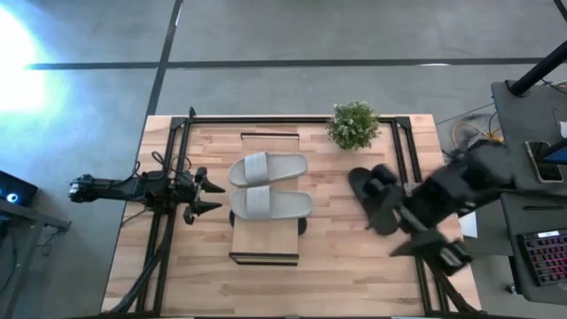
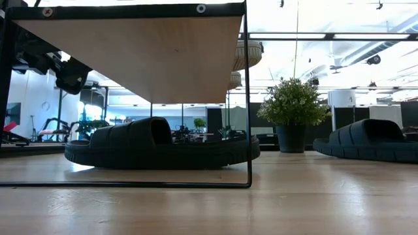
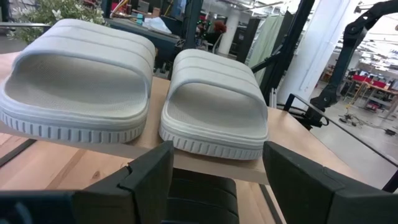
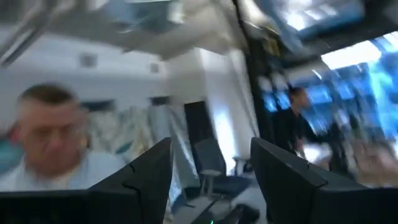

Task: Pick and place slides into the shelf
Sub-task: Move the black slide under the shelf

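Both grey slides (image 1: 268, 184) sit on the shelf (image 1: 264, 241), one black slide (image 2: 160, 143) under it; the last black slide (image 1: 372, 197) waits on the tabletop (image 1: 345, 266). Left gripper (image 1: 211, 196) fingers open, empty; right gripper (image 1: 443, 252) apparently open, empty

Potted plant (image 1: 353, 124), perhaps keyboard (image 1: 542, 254) nearby

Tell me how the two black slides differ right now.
One black slide lies under the shelf, beneath its plank; the other black slide lies on the open table, right of the plant. The right gripper is over the second; none is at the first. Both are black, wide-strapped and rest flat.
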